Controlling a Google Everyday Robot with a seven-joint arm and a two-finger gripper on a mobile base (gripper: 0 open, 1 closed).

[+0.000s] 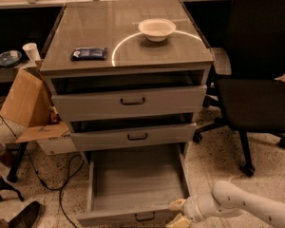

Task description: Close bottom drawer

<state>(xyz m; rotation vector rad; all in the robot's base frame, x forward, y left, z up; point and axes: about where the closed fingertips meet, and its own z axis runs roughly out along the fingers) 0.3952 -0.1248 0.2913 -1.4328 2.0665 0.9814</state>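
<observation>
Camera view: parted fingers (pixel 177 204) beside open bottom drawer (pixel 133 184).

Three drawers (pixel 130 101), one bowl (pixel 156 29), one chair (pixel 256 99), one gripper (pixel 176 213) beside bottom drawer (pixel 133 184)

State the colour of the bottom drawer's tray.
The bottom drawer is plain grey, shown best in the camera view; the gripper is at its front corner.
</observation>
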